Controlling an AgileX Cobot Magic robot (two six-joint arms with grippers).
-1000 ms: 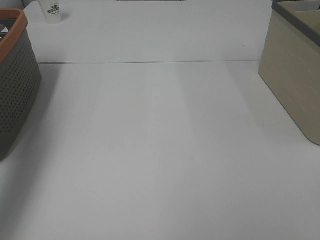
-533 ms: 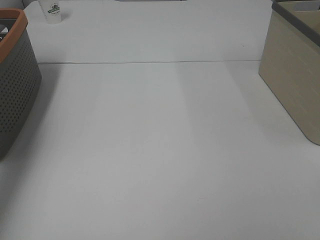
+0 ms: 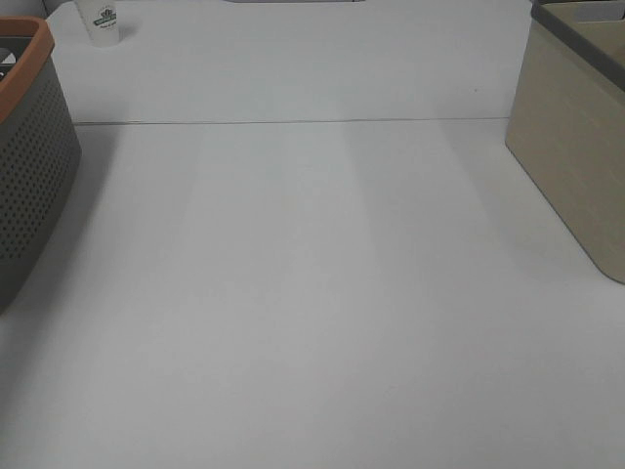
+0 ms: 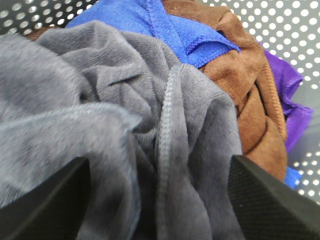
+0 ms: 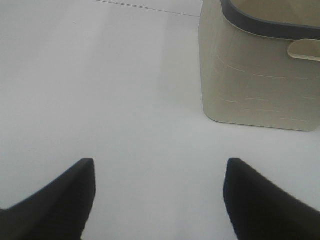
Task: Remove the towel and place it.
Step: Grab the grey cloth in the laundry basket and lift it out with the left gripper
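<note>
- Exterior high: the perforated grey basket, orange-rimmed, sits at the left edge of the white table. A beige bin stands across the table from the basket, and a small white cup stands behind the basket. Neither arm shows here, and the basket's contents are hidden.
- Left wrist: the towel, charcoal grey, lies crumpled on top of the pile inside the basket. Blue cloth, brown cloth and purple cloth lie beyond it against the basket wall.
- The left gripper points down into the basket, spread wide and holding nothing. The towel lies directly between and just ahead of its fingers. A stitched hem ridge runs away from the gripper, crosswise to the closing line. I cannot tell whether the fingers touch the cloth.
- Judgement: the left arm is the nearer one; a short dip and a pinch on that ridge should do.
- Right wrist: the right gripper hangs over bare table well apart from the basket, facing the beige bin. It is fully spread and empty.
</note>
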